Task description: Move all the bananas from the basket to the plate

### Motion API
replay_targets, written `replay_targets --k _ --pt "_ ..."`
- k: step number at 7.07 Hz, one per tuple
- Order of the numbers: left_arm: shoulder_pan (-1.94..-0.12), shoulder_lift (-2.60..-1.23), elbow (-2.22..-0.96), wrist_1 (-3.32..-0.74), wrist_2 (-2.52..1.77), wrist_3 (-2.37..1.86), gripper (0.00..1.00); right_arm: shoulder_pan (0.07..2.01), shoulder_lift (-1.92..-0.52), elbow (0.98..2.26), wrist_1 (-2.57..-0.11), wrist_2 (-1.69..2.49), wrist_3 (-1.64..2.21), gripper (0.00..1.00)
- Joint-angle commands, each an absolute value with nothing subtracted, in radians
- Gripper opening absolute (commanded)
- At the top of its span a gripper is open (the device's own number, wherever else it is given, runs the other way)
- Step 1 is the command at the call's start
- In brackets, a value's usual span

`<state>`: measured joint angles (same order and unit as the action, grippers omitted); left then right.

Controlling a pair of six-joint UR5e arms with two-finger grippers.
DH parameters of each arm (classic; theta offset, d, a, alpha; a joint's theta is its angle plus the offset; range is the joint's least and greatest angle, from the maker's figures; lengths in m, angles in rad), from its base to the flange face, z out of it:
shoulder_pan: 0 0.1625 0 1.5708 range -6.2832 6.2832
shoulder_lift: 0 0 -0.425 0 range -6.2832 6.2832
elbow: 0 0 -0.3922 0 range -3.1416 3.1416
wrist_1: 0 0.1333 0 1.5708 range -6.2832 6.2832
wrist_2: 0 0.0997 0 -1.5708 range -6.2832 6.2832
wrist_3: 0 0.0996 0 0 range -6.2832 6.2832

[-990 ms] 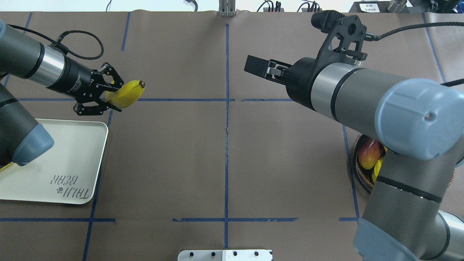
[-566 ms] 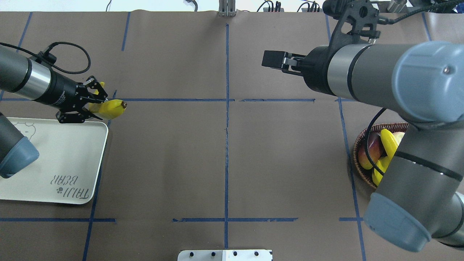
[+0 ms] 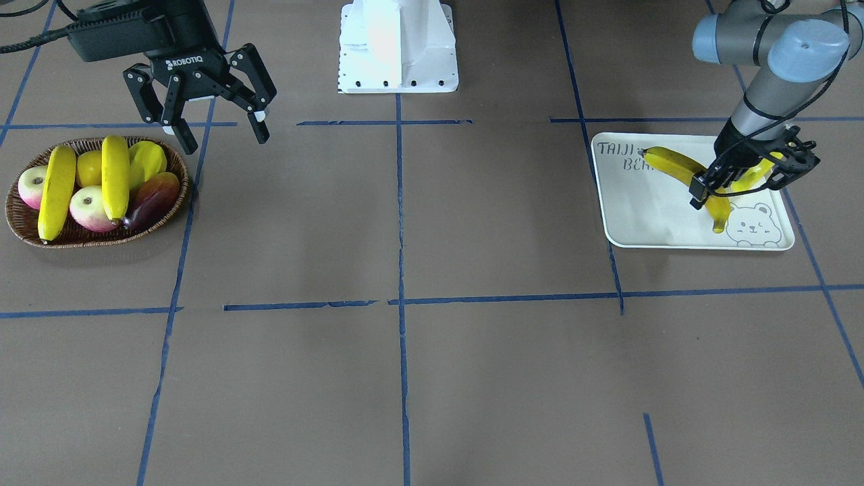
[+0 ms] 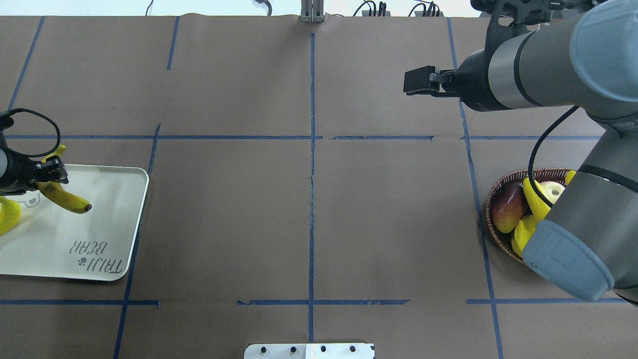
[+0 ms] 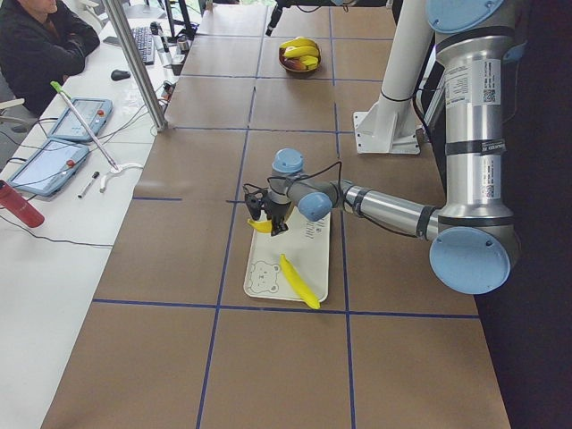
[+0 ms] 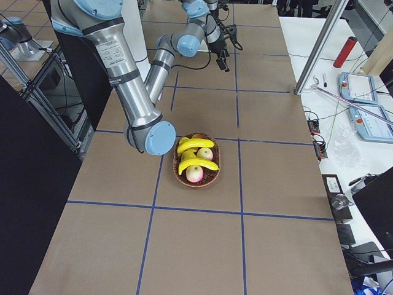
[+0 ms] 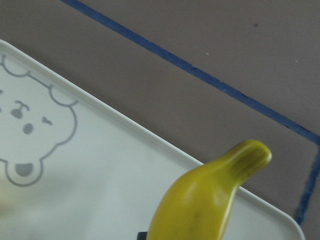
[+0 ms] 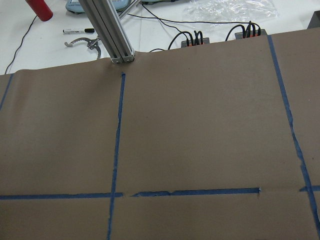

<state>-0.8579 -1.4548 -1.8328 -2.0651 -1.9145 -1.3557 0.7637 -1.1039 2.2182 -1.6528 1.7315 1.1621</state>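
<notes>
- My left gripper is clamped on a banana, low over the plate near the table's left end. I cannot tell whether the fruit touches the plate.
- This banana runs diagonally from the plate's lettered corner toward the bear drawing.
- A second banana lies flat on the plate, toward its outer end.
- My right gripper has its fingers spread wide and holds nothing. It hangs raised above the table, off the basket's side toward the middle.
- The basket sits at the table's right end. In it a third banana and a fourth banana lie side by side across other fruit.
</notes>
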Motion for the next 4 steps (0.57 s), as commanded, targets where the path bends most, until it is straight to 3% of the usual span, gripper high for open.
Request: replay_targets --k 1,4 --pt "-0.804 -1.448 -1.806 -2.037 -1.820 -1.336 0.00 0.767 -1.117 2.217 -1.654 1.740 1.161 1.00" --pt "-0.802 -1.443 -1.766 -2.036 -1.774 -1.256 0.00 0.767 -1.115 2.207 -1.652 1.750 1.161 1.00"
